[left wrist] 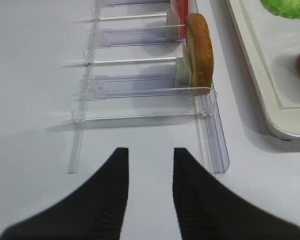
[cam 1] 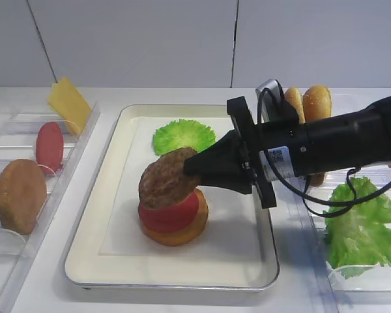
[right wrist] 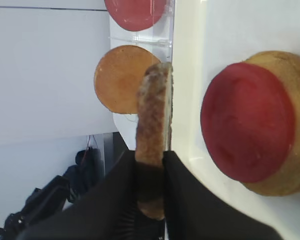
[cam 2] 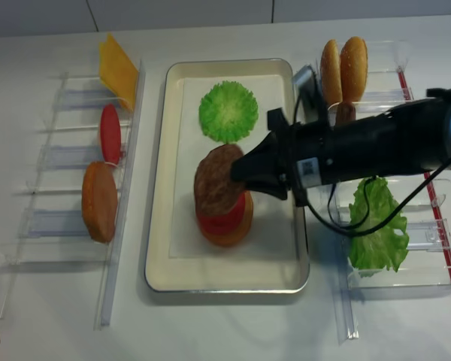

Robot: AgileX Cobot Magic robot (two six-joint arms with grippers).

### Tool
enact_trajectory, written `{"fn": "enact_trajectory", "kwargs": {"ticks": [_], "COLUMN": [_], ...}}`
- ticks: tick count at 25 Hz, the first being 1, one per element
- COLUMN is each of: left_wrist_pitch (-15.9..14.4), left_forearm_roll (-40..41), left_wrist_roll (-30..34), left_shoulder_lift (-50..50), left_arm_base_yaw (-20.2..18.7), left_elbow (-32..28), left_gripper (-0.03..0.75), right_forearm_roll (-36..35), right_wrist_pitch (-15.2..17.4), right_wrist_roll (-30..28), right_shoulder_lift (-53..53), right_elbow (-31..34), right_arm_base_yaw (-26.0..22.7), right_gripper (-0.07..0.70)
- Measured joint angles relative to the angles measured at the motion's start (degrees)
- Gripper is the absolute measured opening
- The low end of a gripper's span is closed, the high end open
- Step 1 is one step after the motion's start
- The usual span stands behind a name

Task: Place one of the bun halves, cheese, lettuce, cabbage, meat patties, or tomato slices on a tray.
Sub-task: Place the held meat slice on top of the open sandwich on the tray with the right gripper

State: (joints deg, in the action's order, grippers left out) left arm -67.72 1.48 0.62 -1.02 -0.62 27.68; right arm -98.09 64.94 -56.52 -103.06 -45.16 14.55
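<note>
Carrying a meat patty (cam 1: 166, 178) clenched by its edge, the right gripper (cam 1: 194, 164) hovers over the tomato slice (cam 1: 171, 215) on the tray (cam 1: 111, 195); next, probably lowering and levelling it; the left gripper (left wrist: 150, 167) idles, fingers parted.

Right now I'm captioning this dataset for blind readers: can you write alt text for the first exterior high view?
The right end effector, shut on a meat patty, holds it tilted over a tomato slice stacked on a bun half on the tray. A green leaf lies behind.
</note>
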Motion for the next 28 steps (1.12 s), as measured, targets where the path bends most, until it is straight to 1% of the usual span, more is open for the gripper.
{"fn": "enact_trajectory", "kwargs": {"ticks": [6, 12, 18, 28], "left_wrist_pitch": [0.00, 0.00, 0.00, 0.00], "left_forearm_roll": [0.00, 0.00, 0.00, 0.00], "left_wrist_roll": [0.00, 0.00, 0.00, 0.00], "left_shoulder_lift": [0.00, 0.00, 0.00, 0.00], "left_arm_base_yaw": [0.00, 0.00, 0.00, 0.00], "left_elbow": [0.00, 0.00, 0.00, 0.00], "left_gripper": [0.205, 0.205, 0.205, 0.205], "right_forearm_roll": [1.58, 1.62, 1.62, -0.12], "right_wrist_pitch": [0.34, -2.06, -3.55, -3.88], "right_wrist_roll": [-0.03, -0.03, -0.03, 0.68], "right_shoulder_lift": [0.00, -0.40, -0.40, -0.40], "right_elbow": [0.00, 0.00, 0.00, 0.00], "right_arm_base_yaw": [0.00, -0.03, -0.03, 0.10], "right_gripper": [0.171, 0.171, 0.171, 0.171]}}
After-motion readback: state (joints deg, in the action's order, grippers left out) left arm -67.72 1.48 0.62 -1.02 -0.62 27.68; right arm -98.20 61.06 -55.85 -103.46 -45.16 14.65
